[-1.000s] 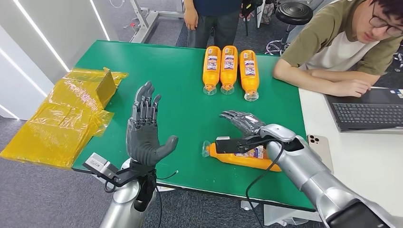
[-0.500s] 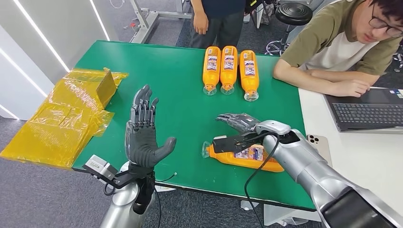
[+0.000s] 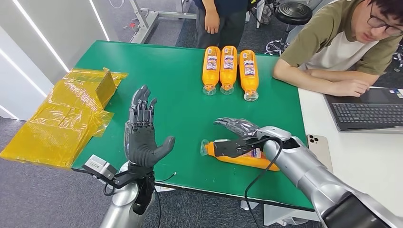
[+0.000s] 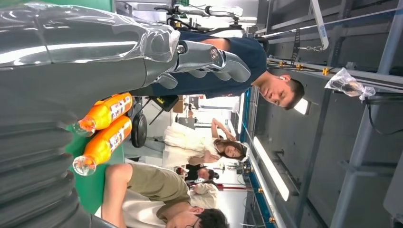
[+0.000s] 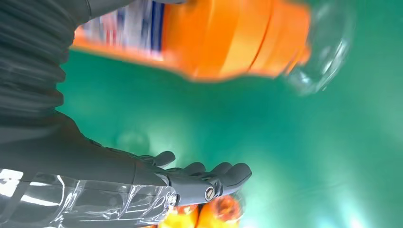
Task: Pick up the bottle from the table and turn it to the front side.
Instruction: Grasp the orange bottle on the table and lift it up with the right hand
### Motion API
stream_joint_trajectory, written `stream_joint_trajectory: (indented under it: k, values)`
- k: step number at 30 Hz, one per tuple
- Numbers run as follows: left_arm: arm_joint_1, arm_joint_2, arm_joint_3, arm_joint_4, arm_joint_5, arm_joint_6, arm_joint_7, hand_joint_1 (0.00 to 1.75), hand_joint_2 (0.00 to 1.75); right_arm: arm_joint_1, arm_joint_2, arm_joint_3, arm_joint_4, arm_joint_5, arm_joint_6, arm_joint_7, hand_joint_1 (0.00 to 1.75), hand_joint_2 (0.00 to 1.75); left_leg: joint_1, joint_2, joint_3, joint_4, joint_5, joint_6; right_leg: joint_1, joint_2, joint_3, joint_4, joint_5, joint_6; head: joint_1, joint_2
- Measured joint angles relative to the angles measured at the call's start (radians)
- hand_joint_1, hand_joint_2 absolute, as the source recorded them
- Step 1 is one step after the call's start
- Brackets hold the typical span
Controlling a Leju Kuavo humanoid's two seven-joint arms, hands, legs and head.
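An orange bottle (image 3: pixel 240 157) lies on its side near the front edge of the green table (image 3: pixel 176 99), clear cap end pointing left. My right hand (image 3: pixel 239 128) hovers just over it, fingers stretched flat beyond the bottle's far side and the dark thumb over the label. In the right wrist view the bottle (image 5: pixel 223 42) is blurred, with a gap of bare table between it and the fingers (image 5: pixel 209 183). My left hand (image 3: pixel 141 127) stands raised at the table's front left, open and empty, fingers pointing up.
Three more orange bottles (image 3: pixel 228 68) lie side by side at the table's far edge. Crumpled yellow plastic (image 3: pixel 66 114) covers the left corner. A seated person's arm (image 3: pixel 328 83) rests at the right by a laptop (image 3: pixel 368 111) and phone (image 3: pixel 319 145). Another person (image 3: pixel 221 19) stands behind.
My right hand has sunk and drawn in toward the lying bottle. The left hand has dropped slightly. The standing person has stepped to the right.
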Motion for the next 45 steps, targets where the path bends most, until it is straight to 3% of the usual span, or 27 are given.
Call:
stream_joint_trajectory:
  k: [9, 17, 31, 45]
  values:
    - [0.0, 0.0, 0.0, 0.0, 0.001, -0.001, 0.0, 0.0, 1.75, 0.028, -0.002, 0.005, -0.016, -0.029, 0.006, -0.016, 0.0, 1.75, 0.0, 0.0, 0.0, 0.0, 0.0, 0.0, 0.0, 0.0, 0.0, 0.0, 0.0, 0.0, 0.0, 0.0]
    - [-0.002, 0.0, 0.0, 0.0, 0.008, 0.003, 0.0, 0.0, 1.75, 0.035, -0.018, 0.008, -0.042, -0.091, 0.086, -0.02, 0.0, 1.75, 0.0, 0.0, 0.0, 0.0, 0.0, 0.0, 0.0, 0.0, 0.0, 0.0, 0.0, 0.0, 0.0, 0.0]
    - [-0.001, 0.005, 0.0, 0.0, 0.015, 0.021, 0.0, 0.0, 1.75, -0.039, -0.05, 0.122, 0.007, -0.003, 0.126, 0.158, 0.0, 1.75, 0.0, 0.0, 0.0, 0.0, 0.0, 0.0, 0.0, 0.0, 0.0, 0.0, 0.0, 0.0, 0.0, 0.0]
    - [0.005, 0.004, 0.004, 0.0, 0.017, -0.002, 0.0, 0.0, 1.75, -0.071, -0.106, 0.23, 0.039, -0.022, 0.202, 0.224, 0.0, 1.75, 0.0, 0.0, 0.0, 0.0, 0.0, 0.0, 0.0, 0.001, 0.0, 0.0, 0.0, 0.0, 0.0, 0.0]
